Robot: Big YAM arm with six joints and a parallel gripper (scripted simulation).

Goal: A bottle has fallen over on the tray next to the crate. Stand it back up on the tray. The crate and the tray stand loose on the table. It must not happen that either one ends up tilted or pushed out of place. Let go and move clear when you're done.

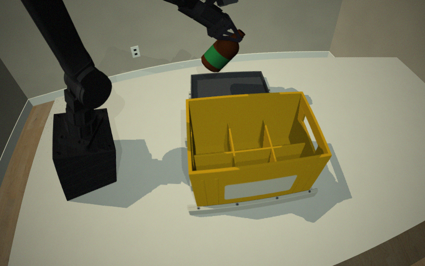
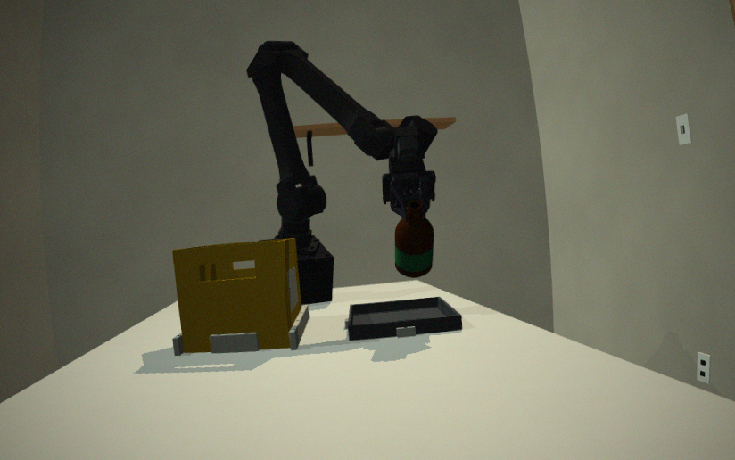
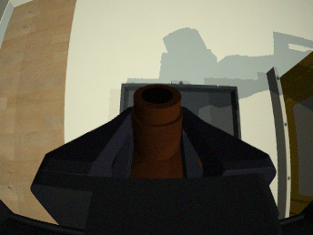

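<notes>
My gripper (image 1: 235, 35) (image 2: 413, 208) (image 3: 156, 115) is shut on the neck of a brown bottle (image 1: 221, 53) (image 2: 413, 246) (image 3: 156, 116) with a green label. The bottle hangs clearly tilted, base toward the arm's base block, well above the dark grey tray (image 1: 200, 86) (image 2: 379, 324) (image 3: 225, 113). In the wrist view I look down past the bottle's open mouth at the tray below. The tray holds nothing. The yellow crate (image 1: 250, 175) (image 2: 233, 303) (image 3: 301, 143) stands beside the tray.
The crate has inner dividers and sits on a grey base plate (image 1: 250, 203). The arm's black base block (image 1: 83, 156) stands left of the crate. A wall rises behind the table's (image 1: 360, 125) far edge.
</notes>
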